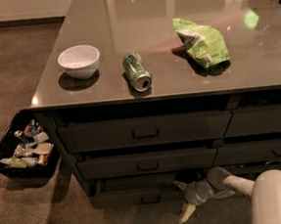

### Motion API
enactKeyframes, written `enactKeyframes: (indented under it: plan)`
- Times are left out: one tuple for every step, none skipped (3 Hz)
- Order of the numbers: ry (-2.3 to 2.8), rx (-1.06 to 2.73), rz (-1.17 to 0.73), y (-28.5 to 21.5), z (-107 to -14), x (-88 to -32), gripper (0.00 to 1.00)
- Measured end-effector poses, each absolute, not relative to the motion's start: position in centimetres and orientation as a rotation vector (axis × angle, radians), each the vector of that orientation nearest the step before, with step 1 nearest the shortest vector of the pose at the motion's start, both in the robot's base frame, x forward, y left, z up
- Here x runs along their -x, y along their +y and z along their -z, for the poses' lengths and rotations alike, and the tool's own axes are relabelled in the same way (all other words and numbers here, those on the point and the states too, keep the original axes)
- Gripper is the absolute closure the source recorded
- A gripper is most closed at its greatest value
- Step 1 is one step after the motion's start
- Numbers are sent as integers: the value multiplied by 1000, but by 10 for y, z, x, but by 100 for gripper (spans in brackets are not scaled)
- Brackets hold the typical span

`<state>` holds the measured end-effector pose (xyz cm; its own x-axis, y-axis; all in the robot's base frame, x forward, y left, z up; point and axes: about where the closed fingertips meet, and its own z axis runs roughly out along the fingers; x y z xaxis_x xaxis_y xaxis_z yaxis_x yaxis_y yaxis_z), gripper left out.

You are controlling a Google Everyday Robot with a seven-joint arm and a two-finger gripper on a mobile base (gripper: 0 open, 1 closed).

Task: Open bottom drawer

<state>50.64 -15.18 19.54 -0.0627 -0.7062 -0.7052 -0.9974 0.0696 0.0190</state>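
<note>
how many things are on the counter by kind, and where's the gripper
white bowl: 1
green can: 1
green bag: 1
brown box: 1
black object: 1
total: 5
gripper: open, low at the bottom drawer, right of its handle

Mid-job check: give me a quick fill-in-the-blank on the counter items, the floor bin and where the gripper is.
1. On the countertop, the can lies on its ____.
2. The can sits between the white bowl and the green ____.
3. The gripper, fingers spread, is low at the ____ end of the bottom drawer.
4. In the camera view, the black bin stands on the floor to the ____ of the drawers.
Missing words: side; bag; right; left.
</note>
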Motion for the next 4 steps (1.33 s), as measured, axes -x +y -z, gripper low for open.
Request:
enactKeyframes:
  plan:
    - [1765, 1728, -679, -139, -204, -526, 0]
    - [1741, 1767, -730, -123, -190, -531, 0]
    - [1760, 1784, -832, -118, -172, -514, 0]
    - [1760, 1783, -832, -118, -176, -514, 0]
